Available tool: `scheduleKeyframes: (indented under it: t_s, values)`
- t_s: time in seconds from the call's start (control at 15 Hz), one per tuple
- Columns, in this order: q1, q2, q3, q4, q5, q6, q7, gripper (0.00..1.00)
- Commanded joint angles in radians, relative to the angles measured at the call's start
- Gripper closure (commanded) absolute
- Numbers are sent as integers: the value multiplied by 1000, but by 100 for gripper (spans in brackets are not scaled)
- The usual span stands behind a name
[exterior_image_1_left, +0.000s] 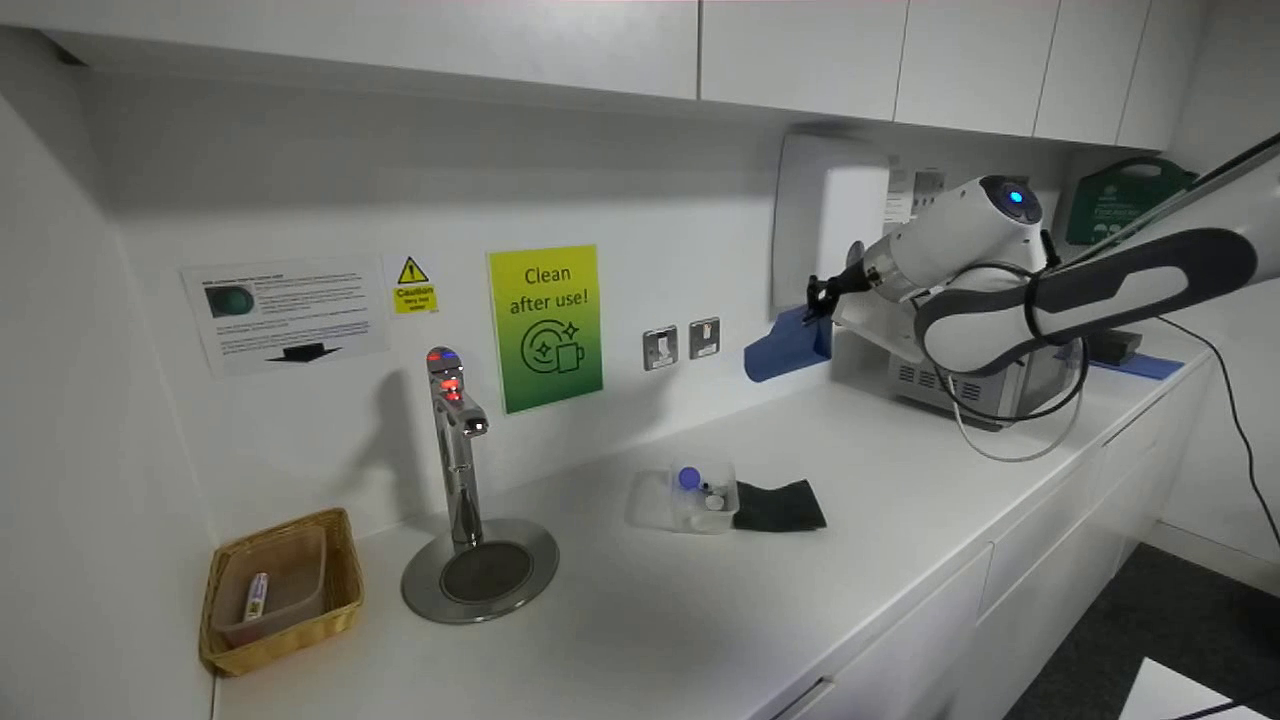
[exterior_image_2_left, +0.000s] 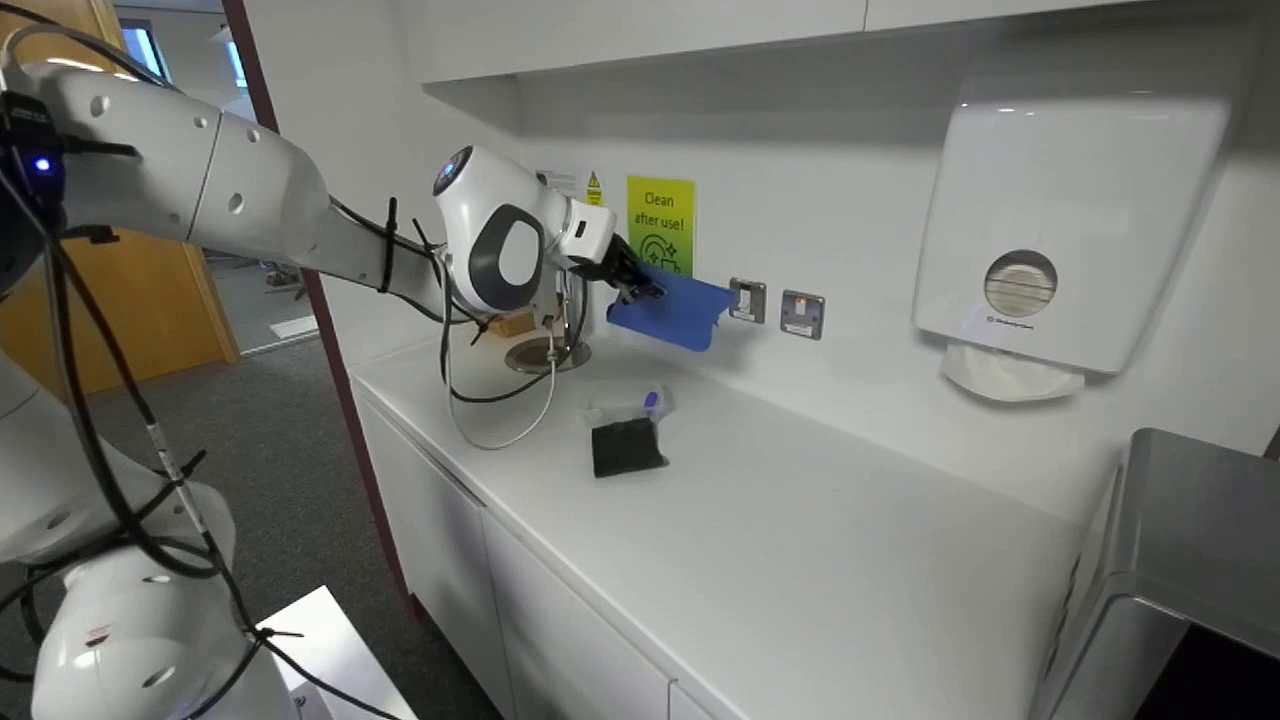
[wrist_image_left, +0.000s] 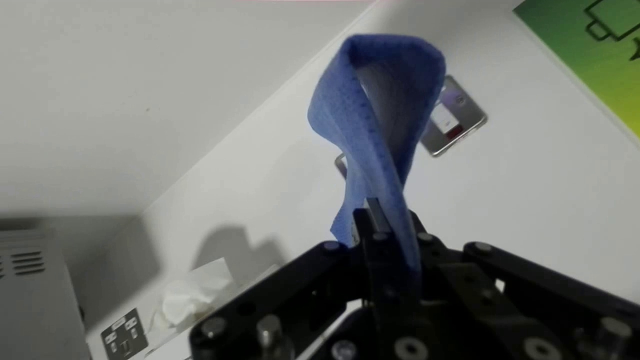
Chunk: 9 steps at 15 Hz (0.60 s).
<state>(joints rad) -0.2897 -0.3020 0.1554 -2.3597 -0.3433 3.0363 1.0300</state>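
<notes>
The robot arm (exterior_image_2_left: 260, 195) is white and rounded, with dark grey trim (exterior_image_1_left: 1212, 256), small blue lights (exterior_image_1_left: 1016, 197), black cables (exterior_image_2_left: 75, 430) which are fastened by black ties (exterior_image_2_left: 390, 245), a thin white cable (exterior_image_1_left: 1012, 460), and a black gripper (wrist_image_left: 392, 220) having round silvery screws (wrist_image_left: 344, 349).

In both exterior views, a yellow-green poster (exterior_image_1_left: 546, 328) on the wall (exterior_image_1_left: 640, 200), above the back edge of the table (exterior_image_1_left: 640, 640), reads "Clean after use!" over a line drawing (exterior_image_1_left: 552, 347) of a sparkling plate and a mug; the wrist view catches part of it. Toward one back corner of the table, a warning sticker (exterior_image_1_left: 412, 290) shows a yellow triangle (exterior_image_1_left: 413, 270) with an exclamation mark above "Caution"; its smaller words are blurred. Beside it, a white notice (exterior_image_1_left: 285, 318) bears a black arrow (exterior_image_1_left: 304, 353) pointing down and print too small to read. Also unreadable are the small print on the paper towel dispenser (exterior_image_2_left: 1075, 200) and the pale lettering on the green case (exterior_image_1_left: 1125, 195) by the table's opposite end.
</notes>
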Motion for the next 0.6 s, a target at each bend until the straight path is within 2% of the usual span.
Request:
scheduleKeyframes:
  t_s: [0.0, 0.27, 0.53]
  values:
    - [-163, -75, 64, -68, -119, -9, 97, 99]
    - [-302, -21, 122, -101, -227, -13, 145, 99]
    - [-436, 37, 209, -100, -361, -48, 226, 99]
